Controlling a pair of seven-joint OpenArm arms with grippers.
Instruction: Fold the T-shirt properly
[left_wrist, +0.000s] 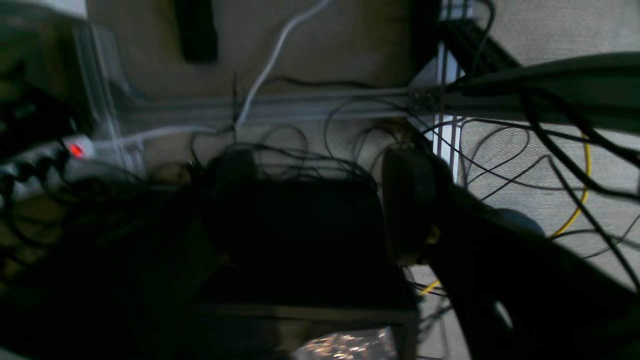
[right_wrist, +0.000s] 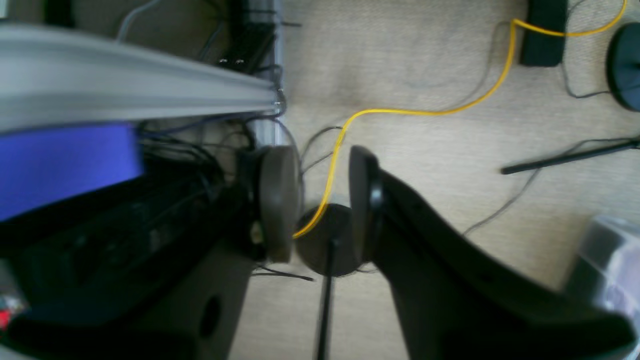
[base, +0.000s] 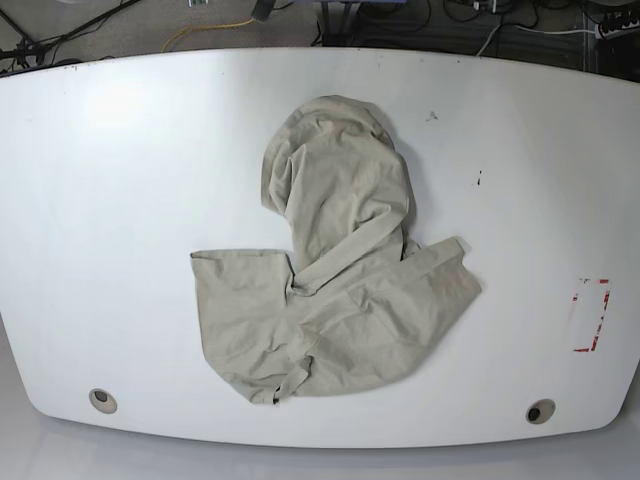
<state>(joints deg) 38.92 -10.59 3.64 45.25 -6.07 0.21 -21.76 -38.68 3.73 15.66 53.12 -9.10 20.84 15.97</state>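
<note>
The pale beige T-shirt lies crumpled and bunched in the middle of the white table, with one part heaped toward the far side and a wider part spread toward the front. It shows only in the base view. Neither arm shows in the base view. My left gripper is open and empty, hanging over a dark box and floor cables away from the table. My right gripper is open and empty above the carpet, with a narrow gap between its pads.
A red-and-white marking sits near the table's right edge. Two round holes lie near the front edge. A yellow cable, black cables and a power strip with a red light lie on the floor.
</note>
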